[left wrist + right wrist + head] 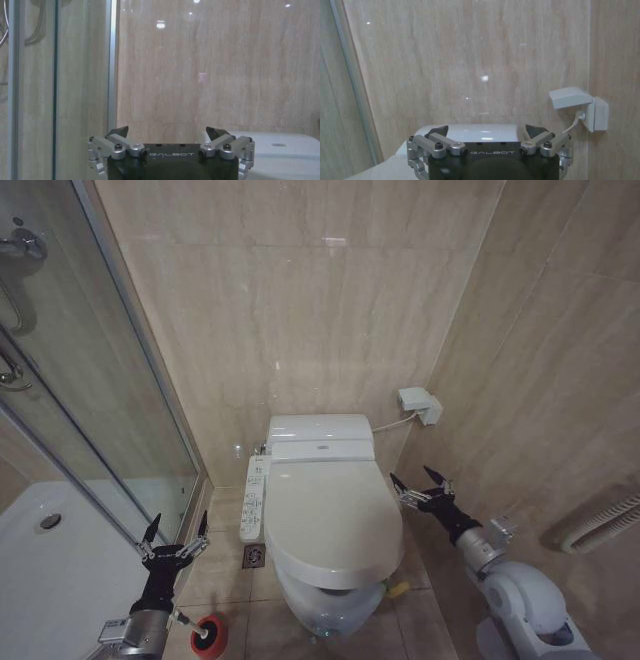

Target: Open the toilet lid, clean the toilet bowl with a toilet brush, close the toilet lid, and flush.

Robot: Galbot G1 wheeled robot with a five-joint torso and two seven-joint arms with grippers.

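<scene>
Right gripper (487,132) jaws spread, white toilet tank (480,134) beyond, covered wall socket (580,107) on tiles

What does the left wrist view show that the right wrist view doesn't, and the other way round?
Left wrist alone: the left gripper, open, and the glass shower door beside it. Right wrist alone: the right gripper, open, and a wall socket with its cover flipped up and a cable plugged in. Both: the beige tiled wall and the white top of the toilet beyond the fingers.
</scene>
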